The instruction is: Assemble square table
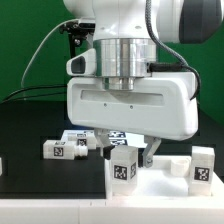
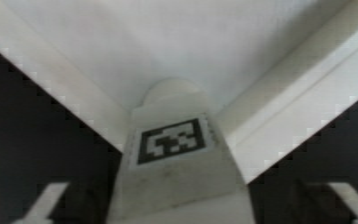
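Between spread claw fingers: one upright leg, ungripped; four legs total, one tabletop

The legs and the square table top are being shown as smooth, matt white plastic. The tags on the legs are being seen as flat black-and-white print. The arm's casing is being rendered glossy white with soft highlights; the work surface, matt black.
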Motion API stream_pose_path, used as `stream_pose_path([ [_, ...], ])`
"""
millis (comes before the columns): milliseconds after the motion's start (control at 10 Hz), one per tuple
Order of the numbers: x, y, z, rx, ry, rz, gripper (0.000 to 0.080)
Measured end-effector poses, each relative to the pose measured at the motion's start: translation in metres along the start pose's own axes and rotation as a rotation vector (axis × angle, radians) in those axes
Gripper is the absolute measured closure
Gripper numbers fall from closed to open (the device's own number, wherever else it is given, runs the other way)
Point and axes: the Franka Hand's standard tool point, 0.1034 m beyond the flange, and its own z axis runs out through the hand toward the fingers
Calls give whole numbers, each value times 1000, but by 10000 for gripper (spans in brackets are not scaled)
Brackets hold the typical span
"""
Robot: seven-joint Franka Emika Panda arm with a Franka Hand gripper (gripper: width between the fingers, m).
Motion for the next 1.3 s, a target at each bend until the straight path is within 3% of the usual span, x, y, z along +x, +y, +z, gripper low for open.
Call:
stream_pose_path([
  [100, 0, 0, 0, 0, 0, 81, 433],
  [200, 0, 2, 1, -4, -2, 165, 511],
  [500, -5, 0, -1, -35, -15, 662, 511],
  [800, -4, -1, 0, -13, -22, 1149, 512],
  [1100, -3, 0, 1, -8, -26, 1237, 512],
  [1300, -7, -1, 3, -11, -27, 1014, 282],
])
